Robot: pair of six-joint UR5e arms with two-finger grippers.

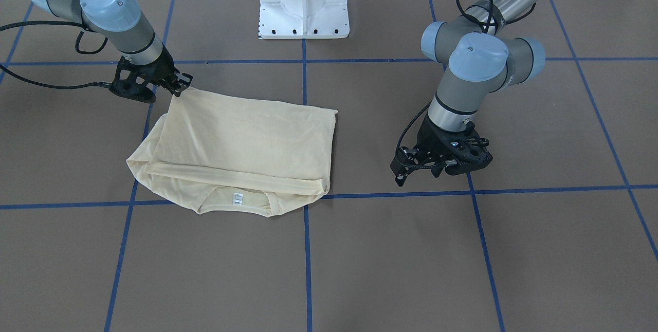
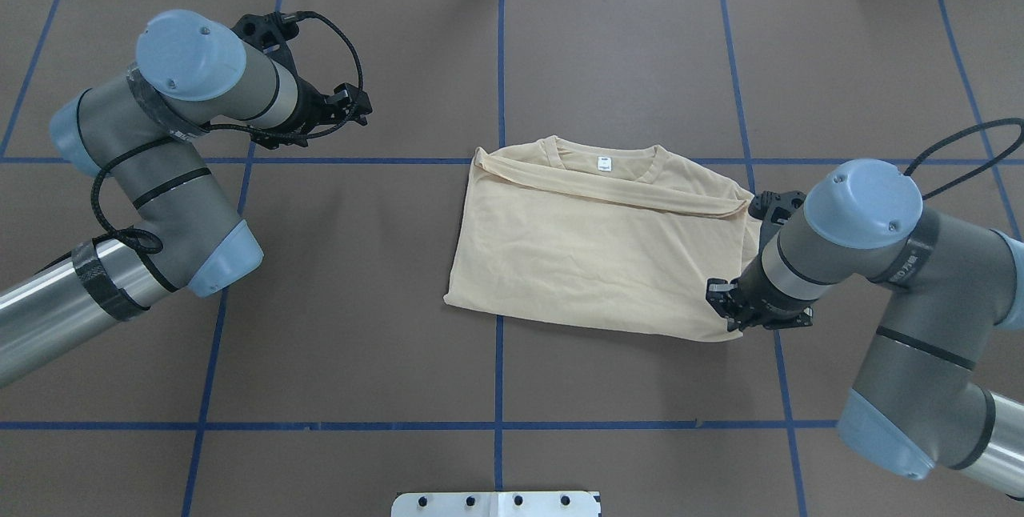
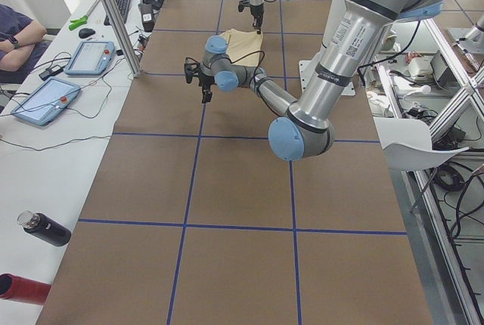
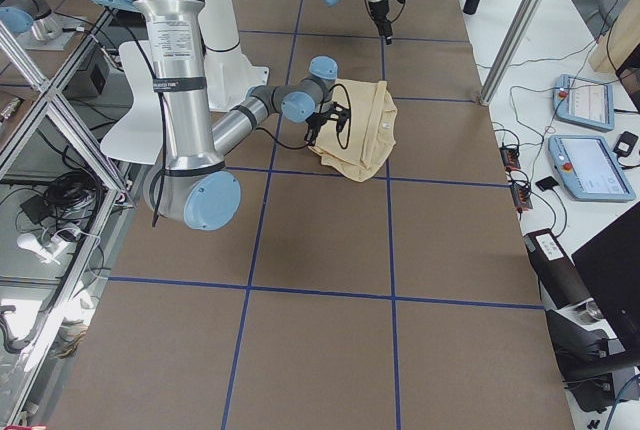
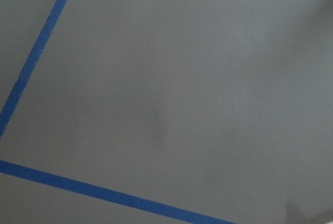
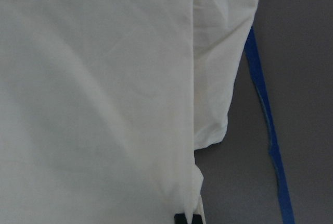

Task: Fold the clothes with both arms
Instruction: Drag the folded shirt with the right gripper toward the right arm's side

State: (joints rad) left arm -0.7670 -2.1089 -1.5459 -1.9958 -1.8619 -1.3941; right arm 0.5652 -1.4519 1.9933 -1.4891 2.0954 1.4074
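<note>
The pale cream-yellow T-shirt lies folded into a rough rectangle on the brown table, with its neck label facing up on the far side from the robot. No print shows. My right gripper is at the shirt's corner nearest the robot's right, shut on the fabric edge. In the right wrist view the cloth fills the left and middle of the frame down to the dark fingertips. My left gripper hangs open over bare table, well clear of the shirt and holding nothing.
The white pedestal base stands at the robot's side of the table. Blue tape lines grid the brown surface. Beside the table, tablets, a dark bottle and a person's arm sit on the operators' side.
</note>
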